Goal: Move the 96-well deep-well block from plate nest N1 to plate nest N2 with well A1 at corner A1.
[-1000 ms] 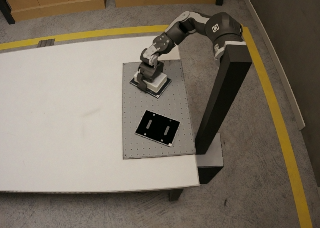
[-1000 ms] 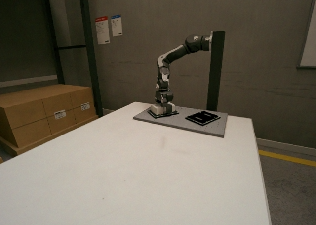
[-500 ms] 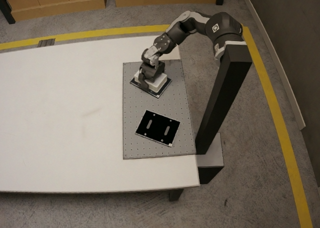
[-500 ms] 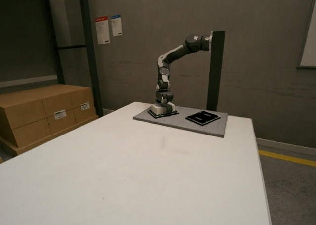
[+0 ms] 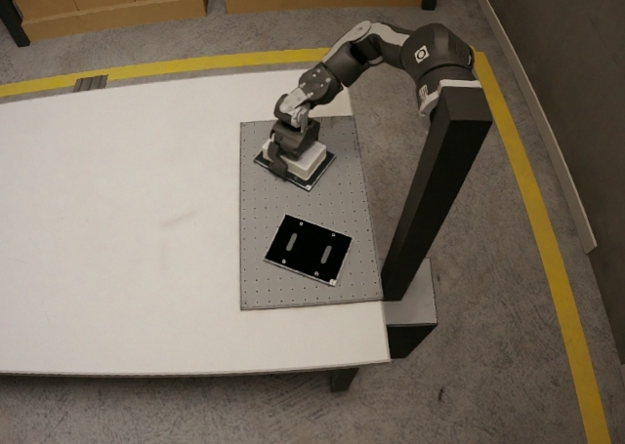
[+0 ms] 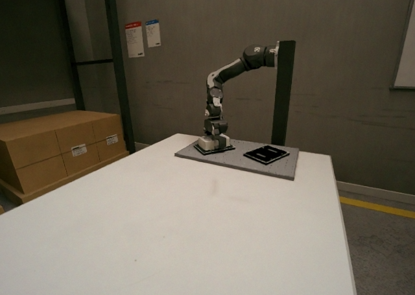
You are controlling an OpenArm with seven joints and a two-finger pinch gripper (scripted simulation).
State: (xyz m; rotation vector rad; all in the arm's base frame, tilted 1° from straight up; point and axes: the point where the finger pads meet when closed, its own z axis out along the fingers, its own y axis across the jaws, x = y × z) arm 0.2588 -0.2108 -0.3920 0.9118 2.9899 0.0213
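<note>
The white deep-well block (image 5: 312, 161) (image 6: 204, 142) sits in plate nest N1 (image 5: 317, 175) (image 6: 216, 150), the black nest at the far end of the grey perforated board (image 5: 303, 197) (image 6: 231, 160). My gripper (image 5: 290, 151) (image 6: 214, 140) points straight down over the block. It is open, with its fingers reaching down beside the block's sides. One dark finger shows at the block's near-left side; the other is hidden. Plate nest N2 (image 5: 303, 229) (image 6: 266, 153) is a black plate with two slots, lying empty on the near part of the board. I cannot make out the block's cut-off corner.
The board lies on a large white table (image 5: 126, 202) (image 6: 167, 235) beside the arm's black post (image 5: 438, 197) (image 6: 283, 91). Cardboard boxes (image 6: 56, 141) stand on the floor beyond the table. A yellow line (image 5: 545, 237) marks the floor.
</note>
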